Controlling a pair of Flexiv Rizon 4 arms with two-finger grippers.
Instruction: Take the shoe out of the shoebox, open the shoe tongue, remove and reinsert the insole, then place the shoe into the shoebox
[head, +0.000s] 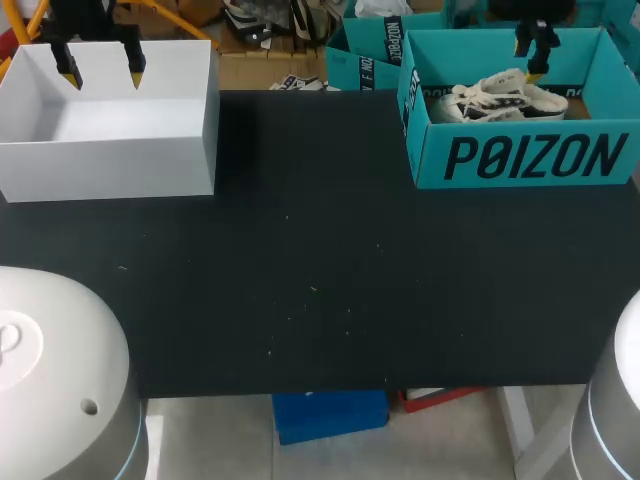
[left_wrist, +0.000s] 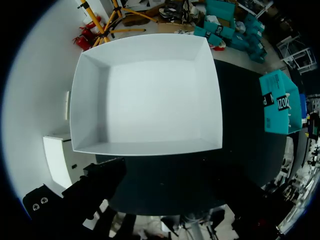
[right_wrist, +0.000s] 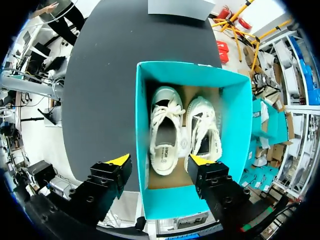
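My right gripper hangs, fingers apart, over the teal shoebox, where the white lace-up sneaker lies inside, probably light and soft, so I would pinch its firmer heel.

Even, bright light is coming down from overhead. The white box is glowing almost to the point of washing out, its inner walls shading only faintly, and in the left wrist view its straight rims are bowing outward. The black table is soaking up light without glare. Soft shadow is lying inside the teal shoebox around the shoes.
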